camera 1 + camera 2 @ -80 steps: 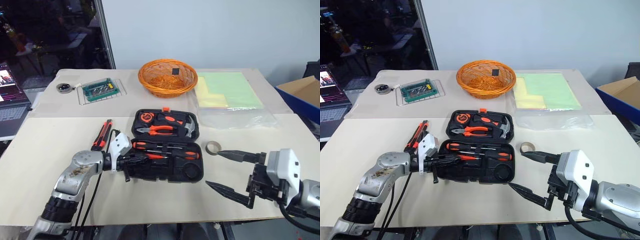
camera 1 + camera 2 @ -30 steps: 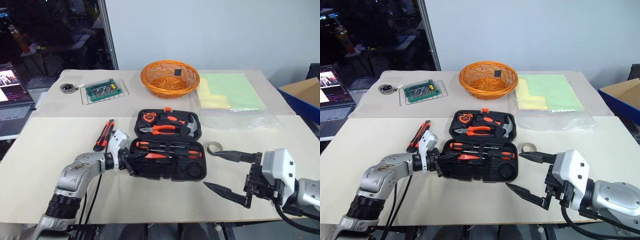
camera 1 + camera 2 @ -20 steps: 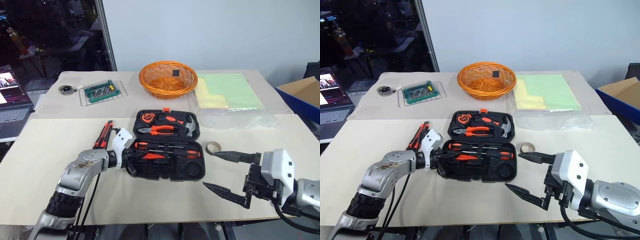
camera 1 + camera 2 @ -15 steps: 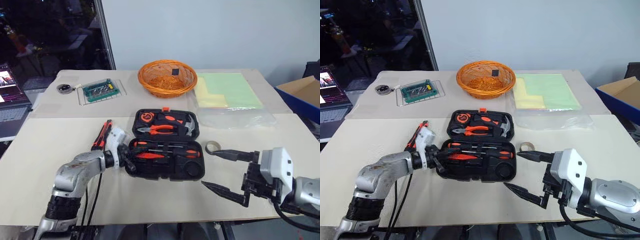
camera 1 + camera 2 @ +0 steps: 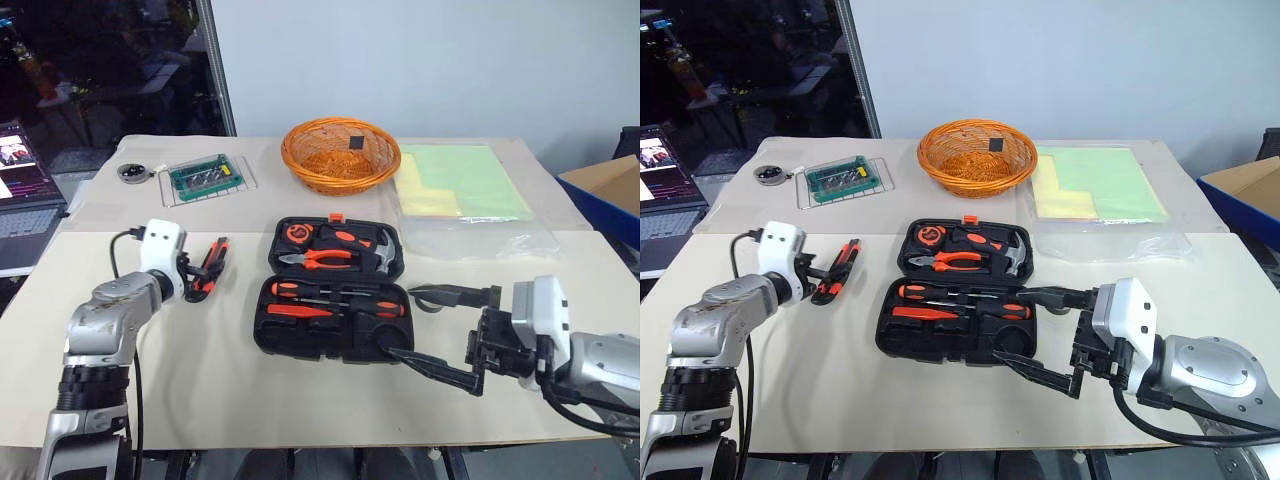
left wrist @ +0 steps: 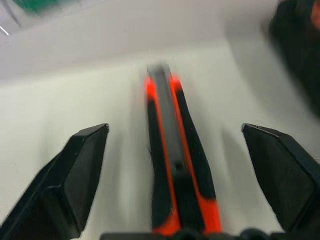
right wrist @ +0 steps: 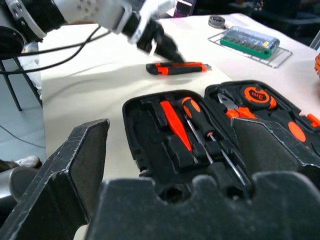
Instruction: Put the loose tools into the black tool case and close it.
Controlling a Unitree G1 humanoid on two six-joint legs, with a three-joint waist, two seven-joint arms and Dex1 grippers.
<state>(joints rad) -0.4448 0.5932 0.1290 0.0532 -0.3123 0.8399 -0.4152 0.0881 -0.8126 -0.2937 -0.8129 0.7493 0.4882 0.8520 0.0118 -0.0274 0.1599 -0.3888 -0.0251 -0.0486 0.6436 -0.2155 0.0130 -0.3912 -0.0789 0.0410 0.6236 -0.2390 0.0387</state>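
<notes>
**Lining up on the utility knife**

The desk (image 5: 300, 400) carries everything, and the black tool case (image 5: 335, 290) lies open at its middle, lid half toward twelve o'clock. Two screwdrivers (image 5: 335, 292) and the orange tester screwdriver (image 5: 298, 310) sit in the nearer half, so I judge the loading partly done.

My right gripper (image 5: 425, 325) hangs at the case's four o'clock corner, fingers spread wide, holding nothing. I can see only part of the tape roll from here.

My left gripper (image 5: 818, 272) sits at the case's nine o'clock, fingers wide apart and empty, pointing along the utility knife (image 5: 838, 268), which lies flat on the desk just beside the case. In the left wrist view its body runs straight up between my fingers (image 6: 75, 175).

The step in hand is fetching that knife. Next, I judge, I must ease forward, lower until my fingers straddle the handle, and close across its narrow width before carrying it to its recess.
</notes>
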